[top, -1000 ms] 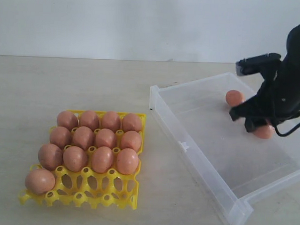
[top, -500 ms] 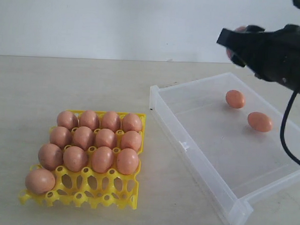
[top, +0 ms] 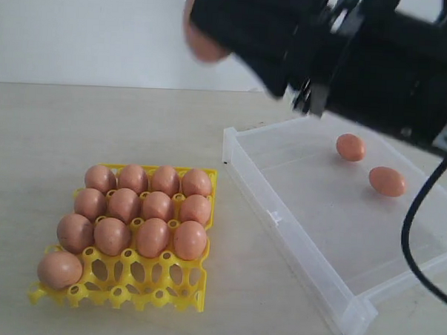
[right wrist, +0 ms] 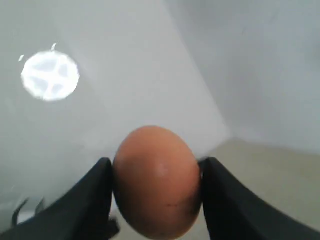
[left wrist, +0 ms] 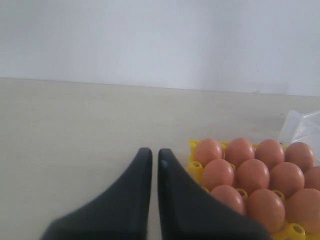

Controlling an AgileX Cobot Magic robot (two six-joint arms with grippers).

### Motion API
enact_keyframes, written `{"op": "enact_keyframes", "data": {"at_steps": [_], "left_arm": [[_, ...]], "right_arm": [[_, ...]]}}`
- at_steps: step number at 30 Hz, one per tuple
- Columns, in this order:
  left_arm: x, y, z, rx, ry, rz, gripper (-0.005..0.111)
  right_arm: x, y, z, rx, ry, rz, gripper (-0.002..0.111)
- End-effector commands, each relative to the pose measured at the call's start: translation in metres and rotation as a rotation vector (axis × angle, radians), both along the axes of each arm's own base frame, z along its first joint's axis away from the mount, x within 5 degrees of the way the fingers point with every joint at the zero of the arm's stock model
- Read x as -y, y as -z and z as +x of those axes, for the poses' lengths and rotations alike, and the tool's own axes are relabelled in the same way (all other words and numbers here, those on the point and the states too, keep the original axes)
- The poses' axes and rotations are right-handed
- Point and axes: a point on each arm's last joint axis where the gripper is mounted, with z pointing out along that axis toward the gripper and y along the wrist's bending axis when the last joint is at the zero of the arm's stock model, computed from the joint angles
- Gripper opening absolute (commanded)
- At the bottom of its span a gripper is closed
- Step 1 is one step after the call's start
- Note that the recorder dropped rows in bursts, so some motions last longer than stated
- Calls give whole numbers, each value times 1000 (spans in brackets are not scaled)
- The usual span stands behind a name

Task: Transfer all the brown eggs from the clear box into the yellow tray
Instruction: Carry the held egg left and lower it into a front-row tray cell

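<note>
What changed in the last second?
The right arm rose out of the box and swung across toward the tray, its jaws shut on an egg. The thirteen tray eggs, the two box eggs, the tray and the box stayed put.

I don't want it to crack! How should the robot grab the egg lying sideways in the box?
Probably best to come down from above and pinch the egg across its narrow middle. It lies on its side, and the box walls block a sideways reach.
</note>
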Motion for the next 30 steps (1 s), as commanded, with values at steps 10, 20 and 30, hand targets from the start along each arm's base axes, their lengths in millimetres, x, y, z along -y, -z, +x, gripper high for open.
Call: {"op": "enact_keyframes", "data": {"at_steps": [10, 20, 30], "left_arm": [[0, 0, 0, 7, 4, -9, 4], [0, 0, 0, 7, 4, -9, 4], [0, 0, 0, 7, 4, -9, 4]], "right_arm": [[-116, 101, 3, -331, -417, -135, 0], [-141, 142, 48, -407, -247, -343, 0], [-138, 148, 54, -280, -187, -507, 0]]}}
